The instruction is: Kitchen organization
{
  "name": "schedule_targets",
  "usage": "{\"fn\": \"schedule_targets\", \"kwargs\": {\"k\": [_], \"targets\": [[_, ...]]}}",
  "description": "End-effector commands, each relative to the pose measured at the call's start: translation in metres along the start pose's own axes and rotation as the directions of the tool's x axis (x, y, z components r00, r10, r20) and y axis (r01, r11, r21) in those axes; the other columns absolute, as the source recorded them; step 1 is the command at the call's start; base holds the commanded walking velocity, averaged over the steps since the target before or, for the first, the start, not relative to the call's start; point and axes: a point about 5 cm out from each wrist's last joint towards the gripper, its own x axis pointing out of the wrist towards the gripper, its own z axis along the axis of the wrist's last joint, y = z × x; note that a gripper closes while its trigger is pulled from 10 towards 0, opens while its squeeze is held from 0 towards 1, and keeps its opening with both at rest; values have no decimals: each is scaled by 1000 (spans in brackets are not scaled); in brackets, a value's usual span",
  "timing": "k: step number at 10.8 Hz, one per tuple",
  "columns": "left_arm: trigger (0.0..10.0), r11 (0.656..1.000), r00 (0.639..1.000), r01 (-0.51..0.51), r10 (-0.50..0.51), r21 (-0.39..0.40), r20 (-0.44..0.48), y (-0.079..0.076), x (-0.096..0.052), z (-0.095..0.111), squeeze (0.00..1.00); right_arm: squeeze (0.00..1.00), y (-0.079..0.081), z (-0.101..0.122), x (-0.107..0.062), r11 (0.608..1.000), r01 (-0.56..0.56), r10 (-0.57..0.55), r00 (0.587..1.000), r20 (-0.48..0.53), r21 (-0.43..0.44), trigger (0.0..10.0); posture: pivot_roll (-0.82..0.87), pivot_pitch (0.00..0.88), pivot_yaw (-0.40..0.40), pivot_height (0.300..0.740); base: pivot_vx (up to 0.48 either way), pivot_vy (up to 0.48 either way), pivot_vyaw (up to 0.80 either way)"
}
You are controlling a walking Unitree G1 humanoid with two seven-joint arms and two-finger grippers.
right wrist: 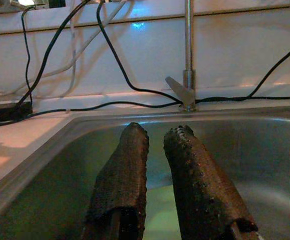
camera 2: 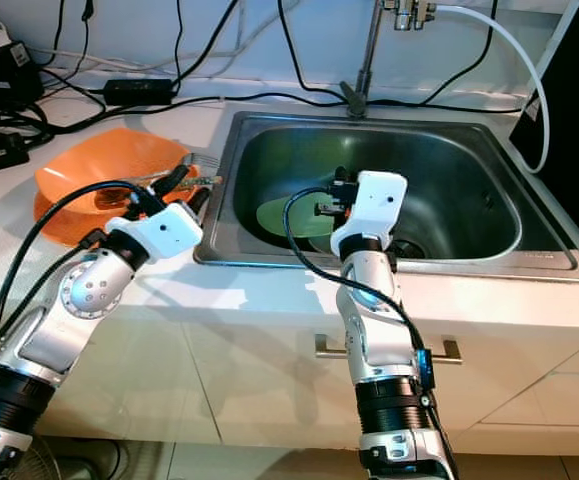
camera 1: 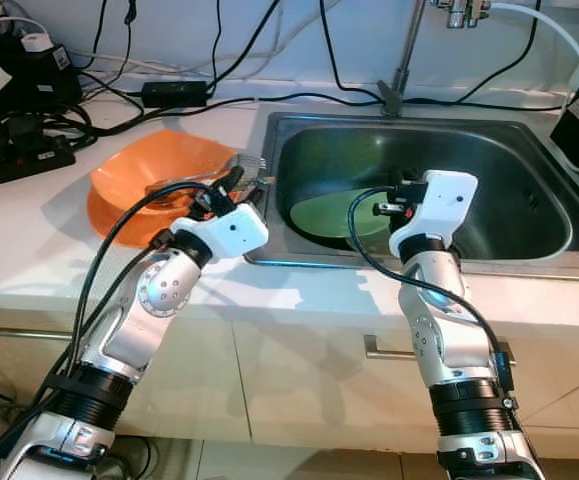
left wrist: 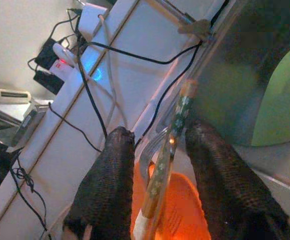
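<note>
White counter (camera 1: 29,230) stretching across the front, pale drawers (camera 1: 299,380) below with a metal handle (camera 1: 389,352) just under the edge. White wall (camera 1: 299,40) behind, strung with black cables (camera 1: 259,45). Far left on the counter, a black power strip (camera 1: 19,165) and a heap of adapters (camera 1: 24,70); further along, a black power brick (camera 1: 174,93).

Set into the counter, a steel sink (camera 1: 529,160), tap stem (camera 1: 404,65) rising from its back rim, white hose (camera 1: 559,55) looping down on the right. Lying flat in the basin, a green plate (camera 1: 334,215).

Left of the sink, touching its rim or close to it, an orange bowl (camera 1: 144,170) stacked in another orange one. Resting across the bowl, a fork (left wrist: 160,172) and a patterned stick, the fork's tines toward the sink's corner.

Left gripper (camera 1: 231,188) over the bowl's near right edge, fingers (left wrist: 109,190) spread, one on each side of the stick. Touching it or not, cannot tell.

Right gripper (camera 2: 337,196) reaching in over the sink's front rim, hovering above the plate, pointed toward the tap. Fingers (right wrist: 124,175) parted by a narrow gap, nothing between them.
</note>
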Motion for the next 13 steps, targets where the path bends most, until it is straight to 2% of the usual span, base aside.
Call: {"fn": "schedule_targets", "kwargs": {"k": [1,2,3,4,11,13], "targets": [[5647,1000,1000,1,0,9,-23,0,-4,-5,0,0,0,-1,0,1000,3,-3,1000,-2,-2,10000,-48,10,2,740,0,0,0],[2471,1000,1000,4,-4,9,-31,-1,-5,-7,0,0,0,-1,0,1000,2,-2,1000,-2,-2,10000,-48,10,2,740,0,0,0],[706,1000,999,4,-4,8,-33,-2,-5,-7,0,0,0,-1,0,1000,2,-2,1000,-3,-3,10000,-48,10,2,740,0,0,0],[0,1000,999,6,-6,7,-34,-2,-5,-6,0,0,0,-1,0,1000,2,-2,1000,-3,-5,10000,-48,10,2,740,0,0,0],[0,1000,999,14,-14,13,-32,-6,-2,-5,0,0,0,-2,-1,1000,1,-1,1000,-9,-10,10000,-50,9,4,740,0,0,0],[0,1000,999,-28,28,-2,-22,5,-1,-1,0,0,0,-2,0,1000,-1,1,1000,-8,-10,10000,-46,10,1,740,0,0,0]]}}
